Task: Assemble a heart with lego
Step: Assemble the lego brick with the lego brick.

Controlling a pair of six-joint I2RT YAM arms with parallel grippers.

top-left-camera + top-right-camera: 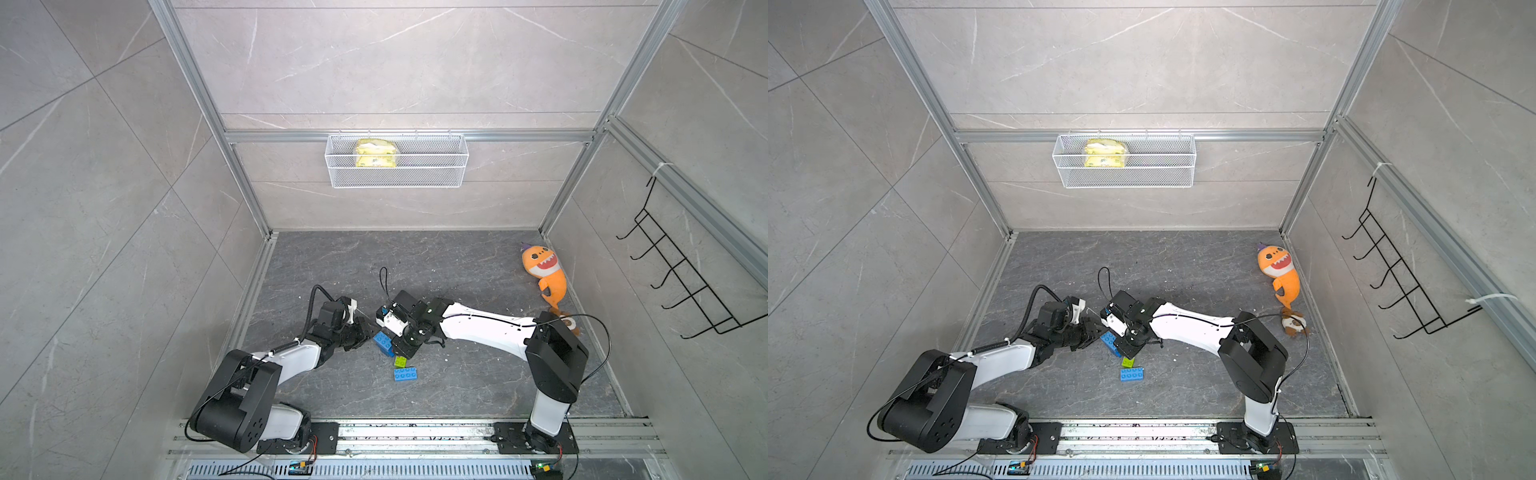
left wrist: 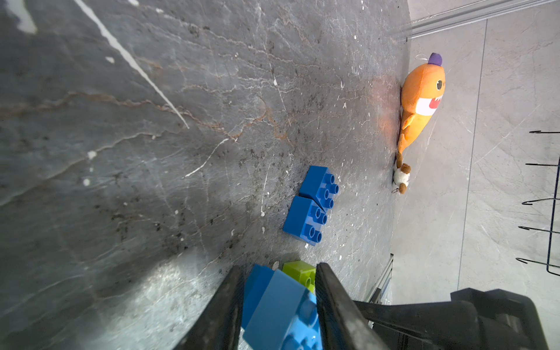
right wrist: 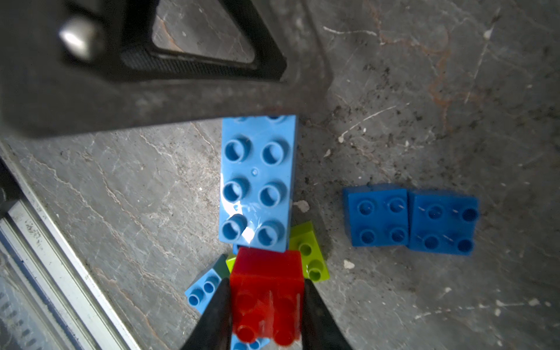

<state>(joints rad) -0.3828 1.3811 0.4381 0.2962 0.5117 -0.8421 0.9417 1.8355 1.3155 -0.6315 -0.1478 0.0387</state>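
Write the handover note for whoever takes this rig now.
Left gripper: shut on the long light blue studded brick.
Right gripper: shut on the small red brick, at the blue brick's end; whether seated, cannot tell.
Lime green brick lies beneath them; two dark blue square bricks sit side by side on the table.
Done: little, if anything, joined.
To do: seat red, add green and dark blue.

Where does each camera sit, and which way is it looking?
Top views: high overhead, looking down at the table; left arm and right arm show whole.
Left wrist: on the left arm, facing the orange shark; left gripper clamps a light blue brick.
Right wrist: on the right arm, facing down; right gripper clamps a red brick.
Shared: both wrist views show the dark blue bricks.
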